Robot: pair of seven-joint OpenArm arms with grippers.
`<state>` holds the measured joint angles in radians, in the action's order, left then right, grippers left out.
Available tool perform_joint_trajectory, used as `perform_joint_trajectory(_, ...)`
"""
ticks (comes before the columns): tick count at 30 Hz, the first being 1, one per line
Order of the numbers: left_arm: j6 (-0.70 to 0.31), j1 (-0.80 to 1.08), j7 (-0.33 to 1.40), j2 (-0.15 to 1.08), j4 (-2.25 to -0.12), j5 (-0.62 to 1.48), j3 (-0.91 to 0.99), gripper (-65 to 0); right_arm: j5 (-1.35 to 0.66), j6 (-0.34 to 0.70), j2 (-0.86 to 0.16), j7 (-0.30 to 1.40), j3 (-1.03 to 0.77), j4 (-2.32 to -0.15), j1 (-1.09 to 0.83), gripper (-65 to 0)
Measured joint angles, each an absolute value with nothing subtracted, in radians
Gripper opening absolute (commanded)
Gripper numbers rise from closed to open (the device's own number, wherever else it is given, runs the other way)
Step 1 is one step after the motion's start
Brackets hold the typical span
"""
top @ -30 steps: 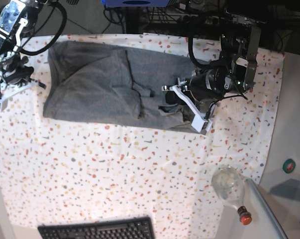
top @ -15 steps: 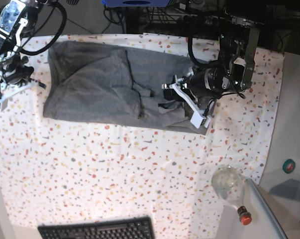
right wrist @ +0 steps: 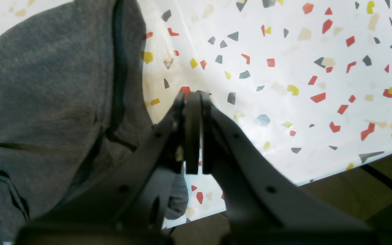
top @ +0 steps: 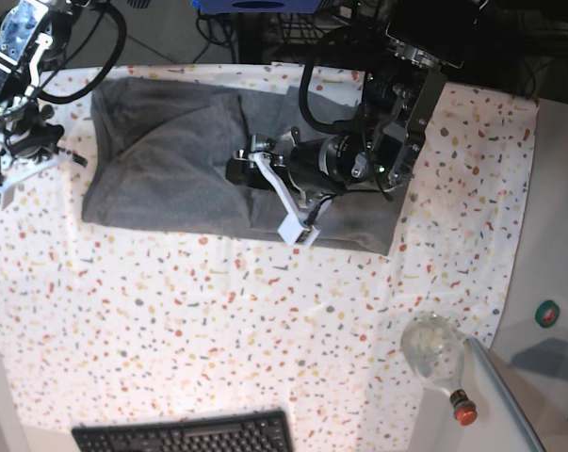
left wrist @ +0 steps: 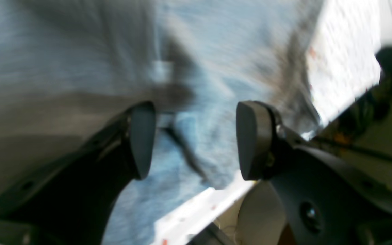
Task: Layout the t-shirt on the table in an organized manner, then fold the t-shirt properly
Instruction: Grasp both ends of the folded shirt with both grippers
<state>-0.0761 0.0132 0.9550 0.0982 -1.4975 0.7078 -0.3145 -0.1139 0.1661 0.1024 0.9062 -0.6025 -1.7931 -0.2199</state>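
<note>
T-shirt [top: 170,160]: heather-grey soft knit, rumpled oblong with folds, lying at 11 o'clock on the table [top: 218,311]. Table: flat white cloth, angular red, yellow and grey flecks. Left gripper [left wrist: 196,139]: rounded dark pads spread apart above the grey knit, nothing between them. Right gripper [right wrist: 193,132]: flat black fingers pressed together, empty, over bare cloth beside the shirt's edge
</note>
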Motion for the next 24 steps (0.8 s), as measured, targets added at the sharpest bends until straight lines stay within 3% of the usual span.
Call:
perform_joint_trajectory(6,-0.075,0.024,0.954,0.137,-1.557,0.708,-0.276,-29.8,-0.114,0.166,0.102,0.905,-0.603,-1.793,-0.22,-65.0)
perform_joint_trajectory(10,-0.078,0.111,0.951,0.202,-1.676,0.712,-0.122,-30.4,-0.113,0.166,0.102,0.905,-0.603,-1.794,-0.216,-65.0)
perform_joint_trajectory(12,-0.079,0.171,0.952,0.239,-1.693,0.714,0.015,-38.0,-0.134,0.166,0.103,0.909,-0.605,-1.81,-0.217,-65.0)
perform_joint_trajectory(15,-0.079,0.233,0.946,0.284,-1.654,0.703,0.273,-65.0,-0.323,0.166,0.102,0.908,-0.641,-1.831,-0.215,-63.0)
perform_joint_trajectory(20,-0.08,0.253,0.94,0.323,-1.496,0.689,0.548,-65.0,-0.523,0.168,0.082,0.932,-0.644,-1.749,-0.226,-19.5)
perform_joint_trajectory(22,-0.11,0.258,0.949,0.359,-1.445,0.686,0.549,-65.0,-0.63,0.17,0.045,0.972,-0.643,-1.684,-0.222,-11.6)
perform_joint_trajectory(24,-0.151,0.254,0.933,0.37,-1.423,0.687,0.55,-65.0,-0.73,0.179,0.002,0.98,-0.642,-1.603,-0.213,-12.8)
